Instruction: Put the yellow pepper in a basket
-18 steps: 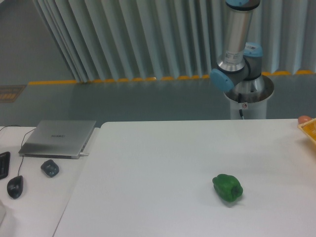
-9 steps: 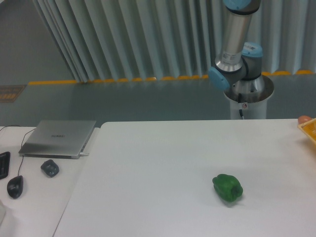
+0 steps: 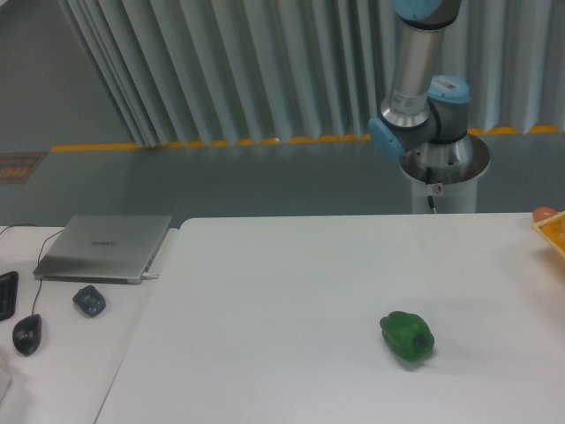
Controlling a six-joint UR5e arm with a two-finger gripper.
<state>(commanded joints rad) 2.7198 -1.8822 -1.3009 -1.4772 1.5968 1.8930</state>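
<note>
The yellow pepper is out of view. Only a corner of the yellow-orange basket (image 3: 553, 231) shows at the right edge of the table. A green pepper (image 3: 407, 336) lies on the white table right of centre. The robot arm (image 3: 417, 79) rises behind the table at the upper right, and only its base, shoulder and a link running out of the top of the picture show. The gripper is out of view.
A closed grey laptop (image 3: 105, 246), a small dark object (image 3: 88, 300) and a black mouse (image 3: 26, 334) sit on the left table. A keyboard edge (image 3: 7, 294) shows at far left. The table (image 3: 291, 291) meets the left one along a seam. A small orange thing (image 3: 545, 214) peeks by the basket.
The arm's shoulder and upright link have swung slightly to the left. The green pepper and the other objects have not moved.
</note>
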